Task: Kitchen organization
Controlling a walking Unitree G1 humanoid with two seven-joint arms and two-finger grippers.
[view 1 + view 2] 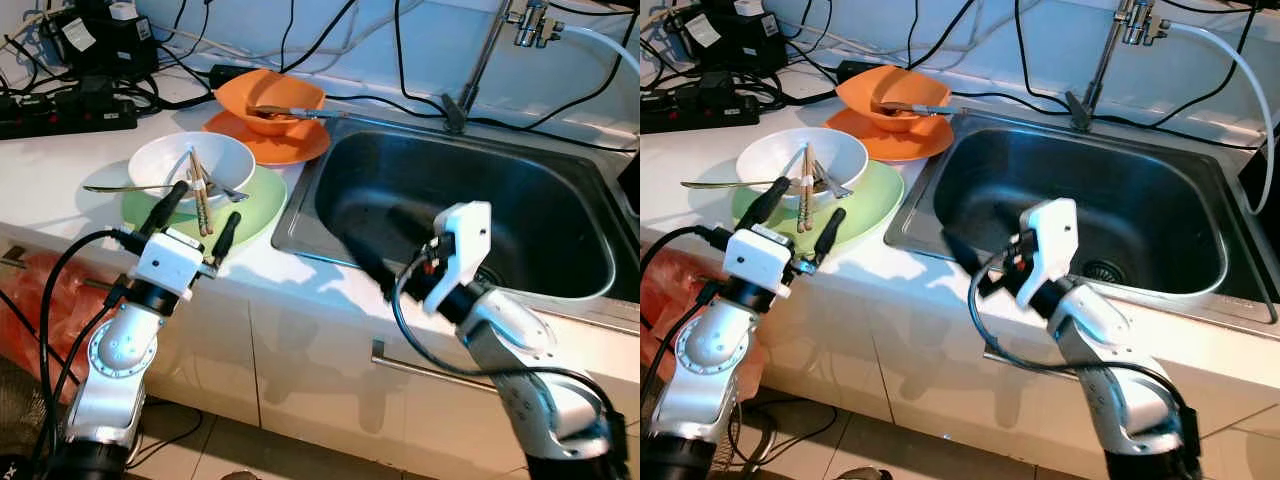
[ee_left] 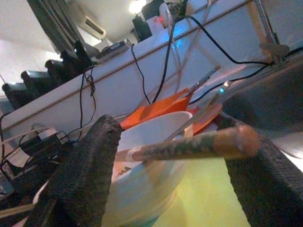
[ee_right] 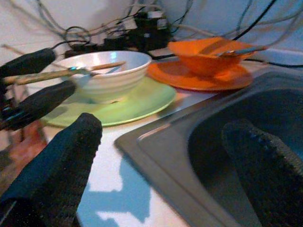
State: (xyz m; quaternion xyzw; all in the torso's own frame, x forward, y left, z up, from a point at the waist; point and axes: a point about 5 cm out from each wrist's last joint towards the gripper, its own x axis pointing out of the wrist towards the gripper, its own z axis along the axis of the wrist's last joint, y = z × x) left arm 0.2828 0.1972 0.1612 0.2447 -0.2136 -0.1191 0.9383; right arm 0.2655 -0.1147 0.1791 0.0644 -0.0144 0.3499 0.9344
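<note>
A white bowl (image 1: 190, 162) stands on a green plate (image 1: 258, 205) on the white counter, left of the sink (image 1: 470, 200). Wooden chopsticks (image 1: 200, 195) and a metal spoon (image 1: 120, 187) lean out of the bowl. My left gripper (image 1: 205, 208) is open at the bowl's near rim, with the chopstick ends (image 2: 199, 144) lying between its fingers, untouched as far as I can see. Behind them an orange bowl (image 1: 272, 98) holding a utensil sits on an orange plate (image 1: 285, 145). My right gripper (image 1: 385, 245) is open over the sink's front left rim (image 3: 156, 151), holding nothing.
A faucet (image 1: 482, 60) rises behind the sink, with a white hose (image 1: 600, 45) at the right. Power strips (image 1: 60, 110) and many black cables crowd the counter's back left. Cabinet fronts with a metal handle (image 1: 400, 362) lie below the counter edge.
</note>
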